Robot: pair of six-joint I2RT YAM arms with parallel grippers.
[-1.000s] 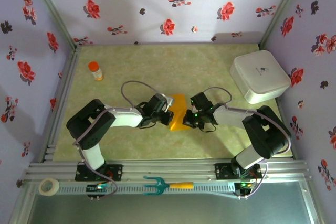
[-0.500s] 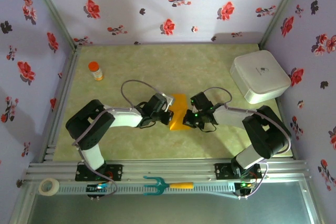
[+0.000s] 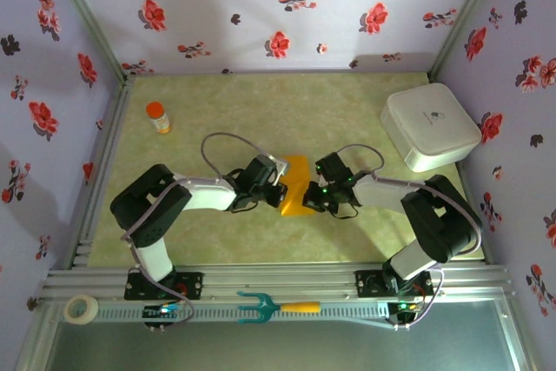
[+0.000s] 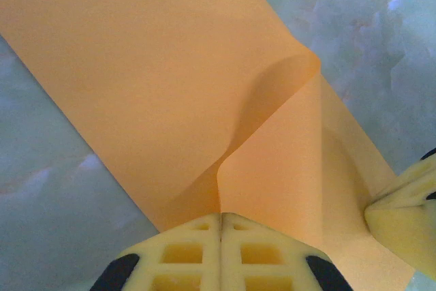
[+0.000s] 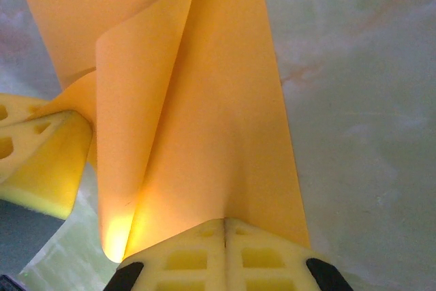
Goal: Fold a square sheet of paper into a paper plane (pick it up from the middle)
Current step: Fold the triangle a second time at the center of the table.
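On my overhead feed the left arm [image 3: 165,206] and the right arm [image 3: 430,215] look alike: bulky black joint housings linked by white tubes, each with a thin grey cable [image 3: 211,142] looping off the forearm. Small green lights [image 3: 323,188] glow near the right arm's wrist and on both bases [image 3: 161,310]. On the wrist cameras my fingers [image 4: 184,236] are pale yellow pads moulded with square pockets, with black corners below.

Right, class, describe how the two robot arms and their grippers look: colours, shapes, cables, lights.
The left arm and right arm: white tubes between black joints, each with a looping grey cable. Small green lights glow at the right wrist. The left gripper and right gripper: pale yellow fingers with square cut-outs, black at the base.
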